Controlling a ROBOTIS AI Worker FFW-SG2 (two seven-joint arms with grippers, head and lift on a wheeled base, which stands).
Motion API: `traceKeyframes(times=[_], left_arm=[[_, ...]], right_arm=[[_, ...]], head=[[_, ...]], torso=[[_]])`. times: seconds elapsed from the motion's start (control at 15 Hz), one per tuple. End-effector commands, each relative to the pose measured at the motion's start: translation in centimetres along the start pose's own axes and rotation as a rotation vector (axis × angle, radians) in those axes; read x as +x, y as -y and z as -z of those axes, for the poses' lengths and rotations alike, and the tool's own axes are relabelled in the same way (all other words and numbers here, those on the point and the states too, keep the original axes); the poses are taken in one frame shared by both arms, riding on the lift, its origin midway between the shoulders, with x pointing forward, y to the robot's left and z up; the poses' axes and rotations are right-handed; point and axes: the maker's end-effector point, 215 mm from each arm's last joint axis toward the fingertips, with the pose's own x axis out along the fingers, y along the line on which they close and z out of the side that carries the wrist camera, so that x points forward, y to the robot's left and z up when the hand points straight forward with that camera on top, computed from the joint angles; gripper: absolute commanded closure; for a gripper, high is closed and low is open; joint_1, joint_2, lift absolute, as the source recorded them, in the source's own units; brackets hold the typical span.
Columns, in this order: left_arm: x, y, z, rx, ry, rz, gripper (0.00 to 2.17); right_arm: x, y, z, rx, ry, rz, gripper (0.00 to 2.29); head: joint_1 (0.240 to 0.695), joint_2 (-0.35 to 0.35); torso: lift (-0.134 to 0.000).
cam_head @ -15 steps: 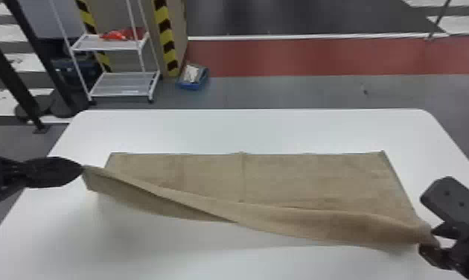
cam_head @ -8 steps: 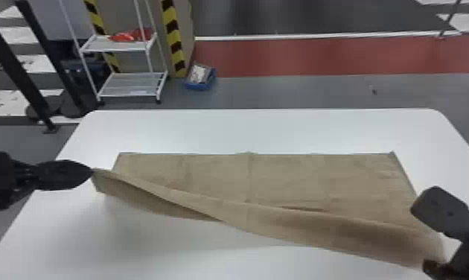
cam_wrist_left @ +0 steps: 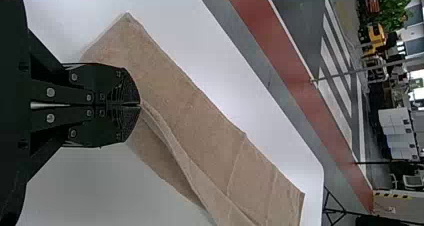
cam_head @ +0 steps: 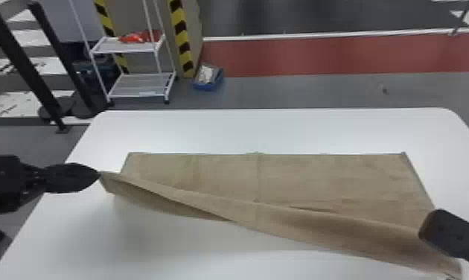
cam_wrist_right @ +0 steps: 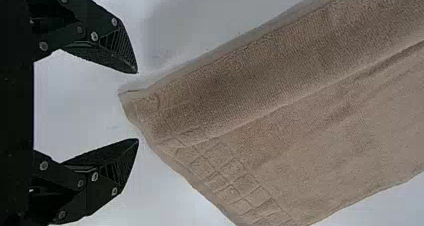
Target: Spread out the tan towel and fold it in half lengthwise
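The fingers (cam_wrist_left: 112,88) of the left gripper (cam_head: 99,174) are clenched, their tips together on a near corner of the tan towel (cam_head: 312,175). That corner is held up off the counter (cam_head: 245,130), and the cloth slopes away from it in a long loose fold, its shaded underside showing beneath. The fingers (cam_wrist_right: 107,43) of the right gripper (cam_head: 447,232) are released and spread wide, one on each side of the towel's other near corner, with neither pinching it. Close to that corner, a band of stitched squares (cam_wrist_right: 245,188) crosses the towel's end.

The towel is spread across the white counter, its long side running from left to right. The far edge is nearly straight and roughly parallel to the counter's far edge, and a crease (cam_head: 258,175) comes down from it near the middle. The near part is bunched into a strip running at a slant from the left gripper toward the right one.

Beyond the counter stand a white rack (cam_head: 140,85) with something red (cam_head: 133,37) on its upper shelf and, beside it, a blue bin (cam_head: 207,86) on the floor. A red band (cam_head: 300,56) crosses the grey floor farther back. In the left wrist view, a green plant (cam_wrist_left: 392,8) shows in the distance.
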Motion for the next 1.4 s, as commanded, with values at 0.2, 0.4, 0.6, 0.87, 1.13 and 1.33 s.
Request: traceKeyframes(times=[0.2, 0.4, 0.6, 0.87, 1.13, 1.33], left_arm=[[0.2, 0.5, 0.0, 0.001, 0.001, 0.009, 1.7], [0.1, 0.5, 0.3, -0.002, -0.003, 0.008, 1.7], [0.0, 0.5, 0.4, -0.005, -0.004, 0.007, 1.7], [0.2, 0.6, 0.5, -0.004, -0.003, 0.009, 1.7], [-0.7, -1.5, -0.6, 0.005, 0.019, -0.056, 1.7], [-1.5, -4.9, -3.6, 0.013, 0.074, -0.168, 1.7]], right_arm=[[1.7, -0.2, -0.1, -0.015, -0.016, -0.028, 0.59], [2.5, -0.4, -0.4, -0.033, -0.027, -0.038, 0.59], [2.4, 0.0, -1.3, -0.064, -0.009, -0.034, 0.97], [1.0, 0.8, -2.0, -0.062, 0.03, -0.009, 1.29], [-2.0, 5.3, -3.2, 0.082, 0.205, 0.029, 1.3], [-4.4, 10.5, -4.9, 0.281, 0.348, 0.078, 1.3]], head=[[0.695, 0.093], [0.695, 0.091], [0.695, 0.096], [0.695, 0.108], [0.695, 0.108], [0.695, 0.106]], torso=[[-0.125], [-0.125], [-0.125], [-0.125], [-0.125], [-0.125]])
